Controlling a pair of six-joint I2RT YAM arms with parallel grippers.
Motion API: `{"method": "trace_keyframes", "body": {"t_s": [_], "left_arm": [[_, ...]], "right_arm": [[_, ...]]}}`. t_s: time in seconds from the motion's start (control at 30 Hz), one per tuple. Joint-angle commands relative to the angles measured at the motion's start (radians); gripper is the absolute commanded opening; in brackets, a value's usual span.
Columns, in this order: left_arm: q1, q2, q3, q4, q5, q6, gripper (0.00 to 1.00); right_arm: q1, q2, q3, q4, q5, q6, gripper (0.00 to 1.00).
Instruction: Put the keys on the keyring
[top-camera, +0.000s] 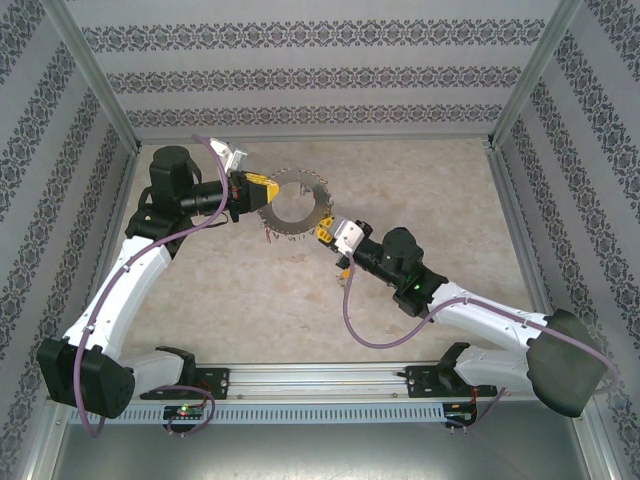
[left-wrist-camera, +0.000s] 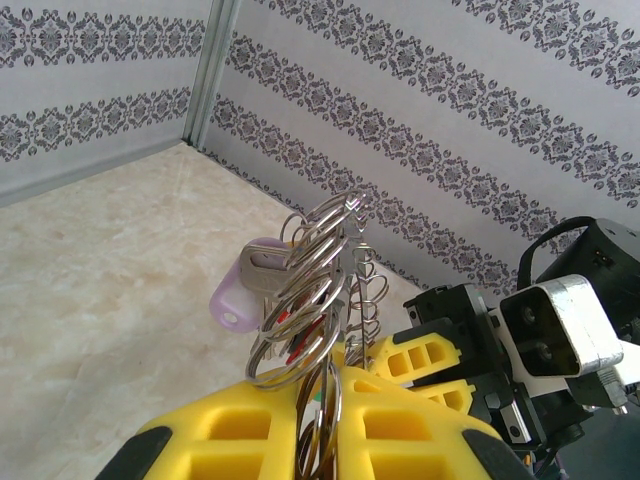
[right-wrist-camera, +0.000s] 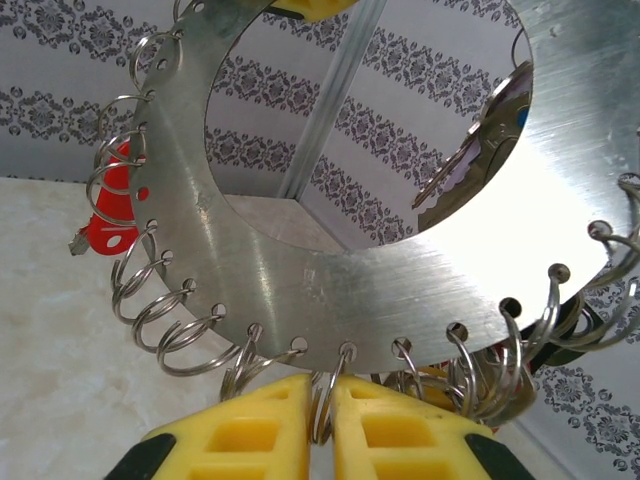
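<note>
The keyring (right-wrist-camera: 300, 290), judged a stiff, slick, fairly weighty metal plate fringed with springy wire loops, is held over the table's (top-camera: 450, 200) far middle, with the left gripper (left-wrist-camera: 326, 405) clamped on its rim and the right gripper (right-wrist-camera: 322, 415) still closing on one small loop (right-wrist-camera: 321, 383), not yet a sound hold.

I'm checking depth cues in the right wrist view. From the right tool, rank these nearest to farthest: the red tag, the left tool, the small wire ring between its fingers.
1. The small wire ring, between the right tool's fingers, bottom centre.
2. The red tag, on the keyring's left edge.
3. The left tool, at the top, on the keyring's far edge.
</note>
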Motion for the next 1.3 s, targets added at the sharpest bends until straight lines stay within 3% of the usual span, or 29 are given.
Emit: {"method": "trace_keyframes", "body": {"t_s": [0.0, 0.2, 0.33, 0.57, 0.63, 0.73, 0.83, 0.9, 1.03, 1.17, 1.27], "left_arm": [[0.001, -0.038, 0.039, 0.016, 0.021, -0.002, 0.0], [0.001, -0.046, 0.01, 0.048, -0.023, -0.046, 0.0], [0.001, -0.052, -0.03, 0.076, -0.119, -0.112, 0.0], [0.003, -0.06, -0.124, 0.113, -0.185, -0.228, 0.03], [0.003, -0.055, -0.158, 0.125, -0.185, -0.278, 0.11], [0.001, -0.048, -0.2, 0.12, -0.188, -0.331, 0.14], [0.003, -0.047, -0.245, 0.07, -0.248, -0.391, 0.23], [0.002, -0.037, -0.288, 0.073, -0.271, -0.442, 0.34], [0.003, -0.02, -0.375, 0.151, -0.251, -0.523, 0.41], [0.002, -0.053, -0.421, 0.129, -0.304, -0.501, 0.54], [0.002, -0.082, -0.434, 0.05, -0.37, -0.448, 0.73]], "right_arm": [[0.011, 0.004, 0.006, 0.04, 0.032, 0.008, 0.08], [0.012, -0.01, -0.007, 0.018, 0.052, 0.006, 0.0], [0.013, -0.034, -0.012, -0.019, 0.062, 0.01, 0.0], [-0.003, -0.074, 0.053, -0.242, 0.006, 0.072, 0.0], [-0.013, -0.082, 0.079, -0.305, -0.032, 0.107, 0.0], [-0.022, -0.083, 0.113, -0.364, -0.054, 0.16, 0.0], [-0.034, -0.075, 0.149, -0.423, -0.096, 0.206, 0.0], [-0.046, -0.062, 0.189, -0.49, -0.127, 0.226, 0.0], [-0.062, -0.012, 0.271, -0.634, -0.202, 0.217, 0.0], [-0.068, 0.043, 0.335, -0.698, -0.195, 0.176, 0.0], [-0.068, 0.088, 0.4, -0.768, -0.183, 0.133, 0.0]]}}
